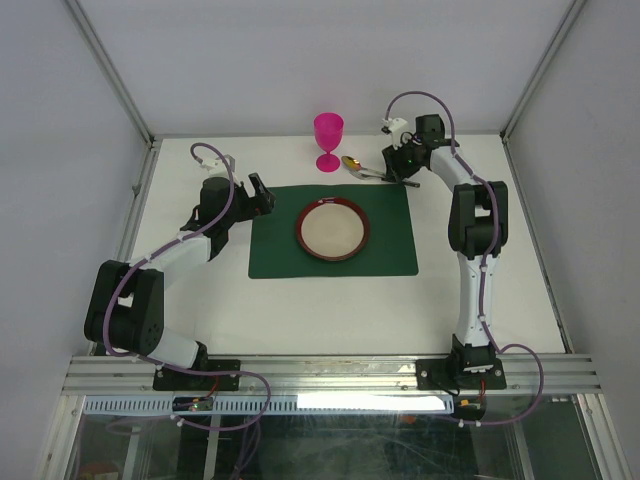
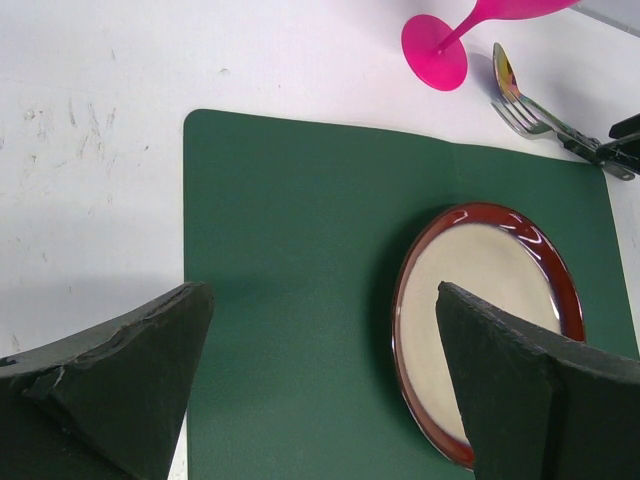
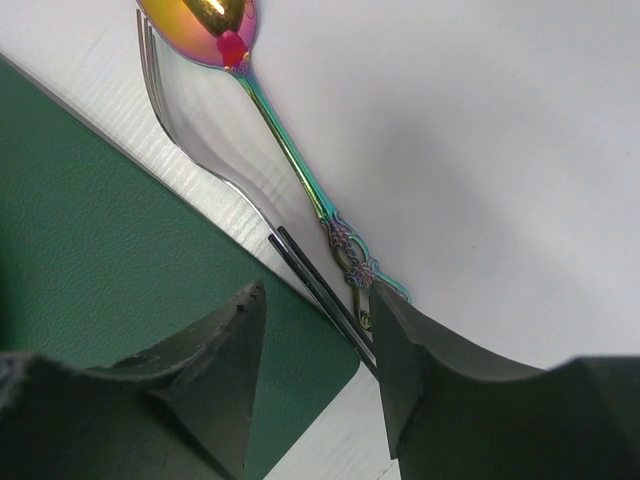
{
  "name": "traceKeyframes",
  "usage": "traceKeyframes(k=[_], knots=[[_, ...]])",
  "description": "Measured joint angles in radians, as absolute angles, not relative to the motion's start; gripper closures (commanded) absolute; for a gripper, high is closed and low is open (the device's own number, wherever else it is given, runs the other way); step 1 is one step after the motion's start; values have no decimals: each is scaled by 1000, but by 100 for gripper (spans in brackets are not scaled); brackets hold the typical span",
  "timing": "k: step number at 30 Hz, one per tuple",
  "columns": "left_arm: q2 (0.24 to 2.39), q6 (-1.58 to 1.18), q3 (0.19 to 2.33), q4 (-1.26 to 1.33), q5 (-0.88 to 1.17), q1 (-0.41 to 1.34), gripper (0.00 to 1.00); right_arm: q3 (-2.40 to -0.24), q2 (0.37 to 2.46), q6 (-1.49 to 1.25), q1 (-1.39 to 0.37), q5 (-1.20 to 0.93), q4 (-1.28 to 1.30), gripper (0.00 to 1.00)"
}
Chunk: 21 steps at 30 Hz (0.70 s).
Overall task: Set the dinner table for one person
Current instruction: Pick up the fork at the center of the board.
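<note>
While half open, right tool straddles fork and spoon

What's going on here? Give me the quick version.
Two robot arms are setting a place on the table. A plate sits on the green placemat, with a pink goblet behind the mat. The right gripper is down at the mat's far right corner, open around the handle of the fork, which lies beside the spoon. The left gripper hangs open over the mat's left edge, holding nothing.
</note>
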<state>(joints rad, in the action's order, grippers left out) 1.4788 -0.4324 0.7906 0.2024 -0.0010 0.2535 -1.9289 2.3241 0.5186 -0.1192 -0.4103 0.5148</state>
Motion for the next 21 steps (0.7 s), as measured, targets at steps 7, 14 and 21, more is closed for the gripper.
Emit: traceKeyframes(k=[7, 14, 21], knots=[[1479, -433, 791, 202, -1, 253, 1, -1930, 2340, 519, -119, -414, 510, 51], [1479, -433, 791, 203, -1, 253, 1, -1932, 2360, 519, -119, -423, 502, 52], [1489, -433, 791, 203, -1, 253, 1, -1936, 2371, 519, -119, -428, 490, 54]])
